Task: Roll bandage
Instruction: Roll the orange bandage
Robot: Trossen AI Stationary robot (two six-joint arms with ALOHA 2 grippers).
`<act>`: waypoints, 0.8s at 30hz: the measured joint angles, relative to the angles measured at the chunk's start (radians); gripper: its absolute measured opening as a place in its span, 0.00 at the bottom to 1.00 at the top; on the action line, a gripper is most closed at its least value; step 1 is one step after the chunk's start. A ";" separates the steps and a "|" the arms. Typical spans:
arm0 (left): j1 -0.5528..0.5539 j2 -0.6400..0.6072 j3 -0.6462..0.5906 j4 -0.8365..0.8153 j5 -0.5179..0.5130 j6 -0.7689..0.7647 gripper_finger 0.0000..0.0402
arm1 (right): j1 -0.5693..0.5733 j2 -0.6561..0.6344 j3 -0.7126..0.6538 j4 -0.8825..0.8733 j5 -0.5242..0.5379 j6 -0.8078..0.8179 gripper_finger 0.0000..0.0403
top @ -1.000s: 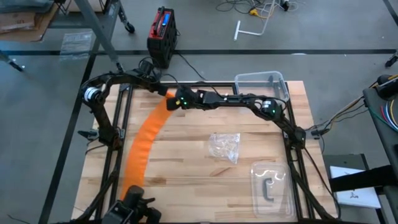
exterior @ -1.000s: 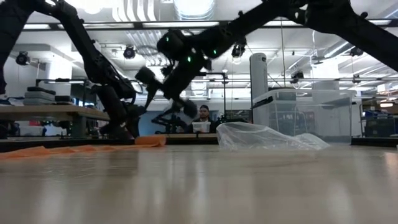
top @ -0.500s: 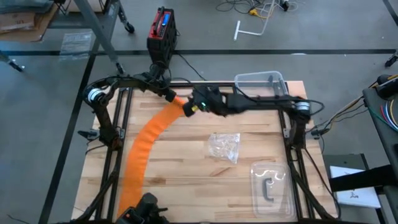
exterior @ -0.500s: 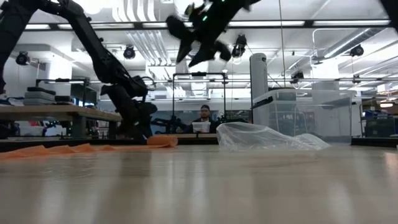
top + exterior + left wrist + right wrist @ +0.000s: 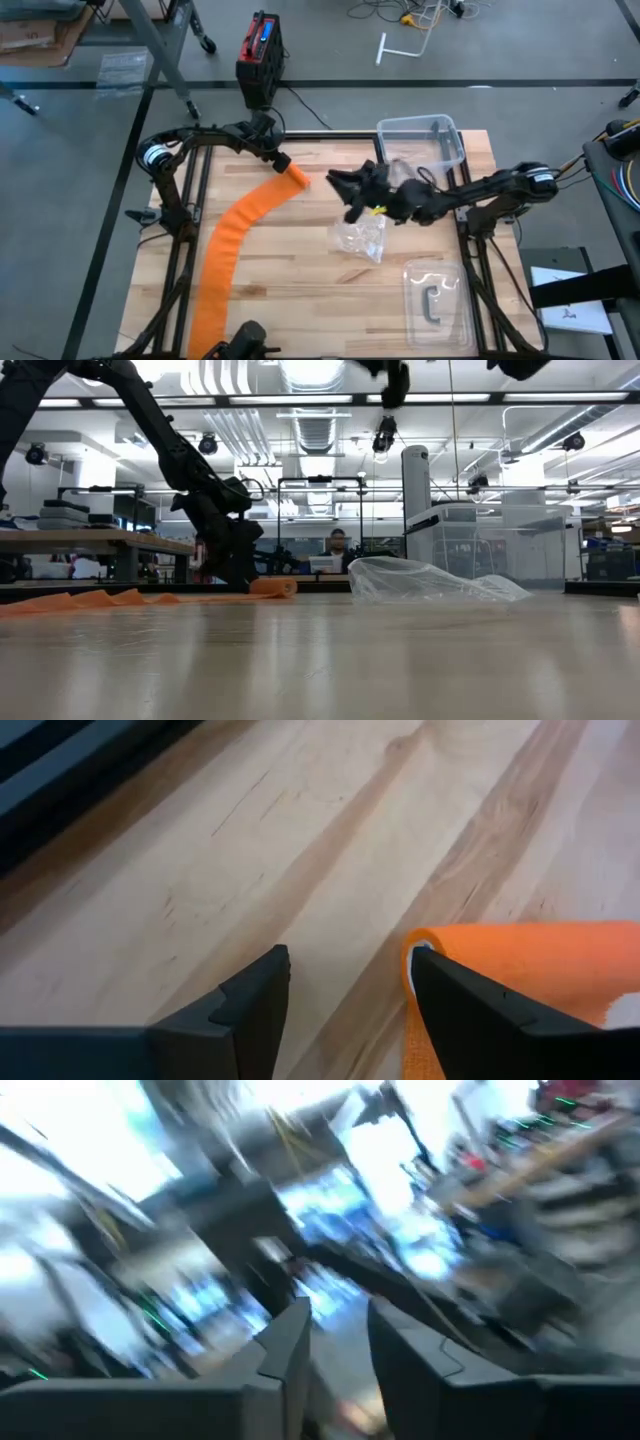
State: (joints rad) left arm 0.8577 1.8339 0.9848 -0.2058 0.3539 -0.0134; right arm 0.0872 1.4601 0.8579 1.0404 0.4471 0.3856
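The bandage (image 5: 235,245) is a bright orange strip of soft fabric lying flat on the wooden bench (image 5: 300,290). It runs in a gentle curve from the near left edge up toward the far middle, narrow and long, with a slightly rumpled surface in the low view (image 5: 100,599). Its far end is curled over into a small roll (image 5: 425,960).

The left hand (image 5: 278,162) sits low at that rolled end, its fingers (image 5: 470,1010) spread moderately wide, one touching the curl and the other resting on bare wood; nothing is gripped between them.

The right hand (image 5: 340,185) hangs raised above the bench's middle, over the crumpled clear plastic wrapper (image 5: 362,236). Its fingers (image 5: 290,1345) stand close together with a narrow gap, empty.
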 joint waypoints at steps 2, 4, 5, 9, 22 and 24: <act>0.000 0.000 0.000 -0.002 0.000 -0.009 0.51 | 0.000 -0.001 -0.001 0.017 -0.003 0.018 0.13; 0.000 0.000 0.000 -0.002 0.000 -0.025 0.51 | 0.001 -0.002 -0.001 -0.003 -0.004 0.023 0.07; 0.000 0.000 0.000 -0.003 0.000 -0.030 0.50 | 0.003 -0.002 -0.001 -0.015 -0.005 0.027 0.05; 0.000 -0.001 0.000 -0.002 0.000 -0.045 0.48 | 0.005 -0.003 -0.001 -0.074 -0.005 0.030 0.01; 0.000 -0.002 0.001 0.000 -0.001 -0.052 0.48 | 0.004 -0.014 0.016 -0.091 -0.002 -0.195 0.02; 0.000 -0.003 0.002 0.000 -0.001 -0.052 0.48 | 0.004 -0.011 0.031 -0.098 -0.002 -0.226 0.02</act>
State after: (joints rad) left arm 0.8577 1.8311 0.9863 -0.2058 0.3531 -0.0654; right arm 0.0914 1.4493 0.8894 0.9420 0.4449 0.1591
